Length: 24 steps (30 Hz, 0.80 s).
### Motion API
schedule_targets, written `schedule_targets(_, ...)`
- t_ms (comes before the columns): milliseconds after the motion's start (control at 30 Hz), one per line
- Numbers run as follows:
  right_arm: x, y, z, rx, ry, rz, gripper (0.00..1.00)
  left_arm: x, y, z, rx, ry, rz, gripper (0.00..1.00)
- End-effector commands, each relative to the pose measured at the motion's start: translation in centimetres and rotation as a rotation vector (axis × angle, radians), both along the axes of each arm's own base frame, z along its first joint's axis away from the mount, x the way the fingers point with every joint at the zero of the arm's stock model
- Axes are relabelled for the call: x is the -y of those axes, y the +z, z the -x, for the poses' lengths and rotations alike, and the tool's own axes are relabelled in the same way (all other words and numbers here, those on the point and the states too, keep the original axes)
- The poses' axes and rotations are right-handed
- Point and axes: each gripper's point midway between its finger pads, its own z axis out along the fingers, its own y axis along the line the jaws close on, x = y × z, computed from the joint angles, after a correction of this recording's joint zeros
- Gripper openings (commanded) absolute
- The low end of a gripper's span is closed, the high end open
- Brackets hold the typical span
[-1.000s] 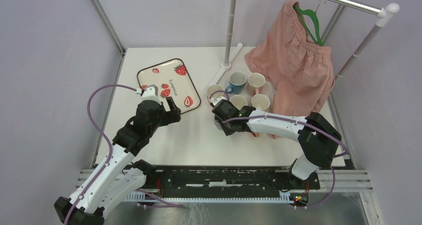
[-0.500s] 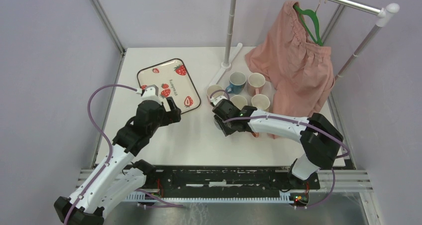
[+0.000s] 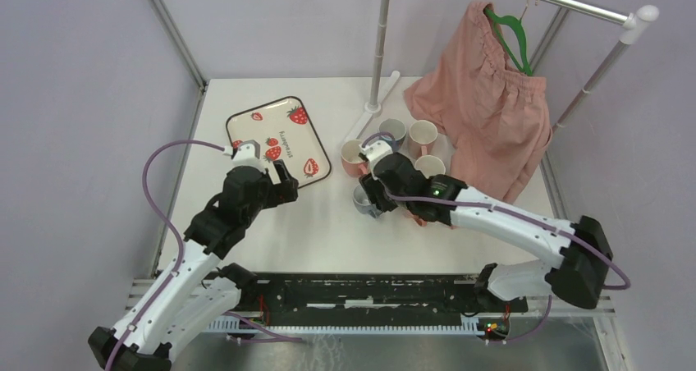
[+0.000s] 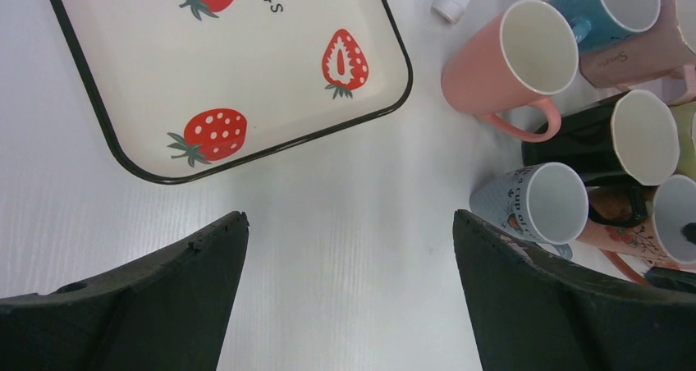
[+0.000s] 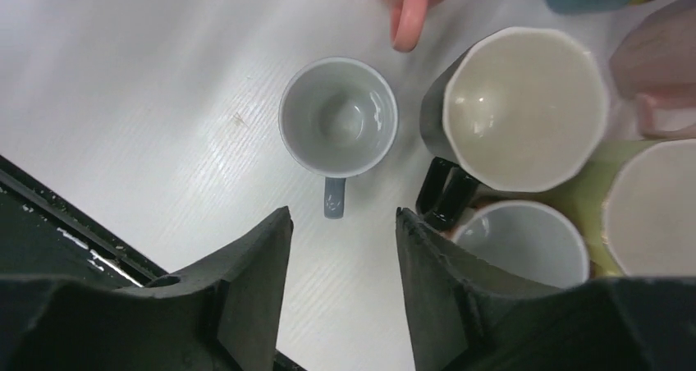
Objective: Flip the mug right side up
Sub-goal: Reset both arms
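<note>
Small grey ceramic mug [image 5: 338, 116] stands upright (mouth up) on the white surface [image 5: 123, 75]; right hand [image 5: 341, 223] hovers above, spread and empty.

Plenty of bare tabletop [image 3: 328, 223] is open on the left and near sides of the grey mug [image 5: 338, 116], so it can be reached from there no problem. The right side is blocked: the black mug [image 5: 525, 108] is parked just beside it, with more mugs crowded around that. On the far side the pink mug [image 4: 509, 59] is close, its handle poking in. The strawberry tray [image 3: 263, 133] is well apart on the left, with a clear lane between.
</note>
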Motion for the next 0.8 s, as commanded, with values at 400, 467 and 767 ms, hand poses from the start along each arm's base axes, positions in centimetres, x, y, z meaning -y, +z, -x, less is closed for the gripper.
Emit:
schedule_targets(400,11.2,7.8,-0.1,0.520,-0.267,-0.264,0.98,-1.3,5.6,1.5,0.176,-0.055,-0.027,1.00)
schedule_targets(467,12.4,8.1,0.1,0.559,-0.327,-0.339,0.98,-1.7,5.7,1.6,0.181,-0.028,-0.025,1.00)
schedule_targets(767,17.9,8.9,1.1,0.674,-0.483,-0.367,0.98,-3.3,6.5,2.0,0.232,0.056,-0.010,1.00)
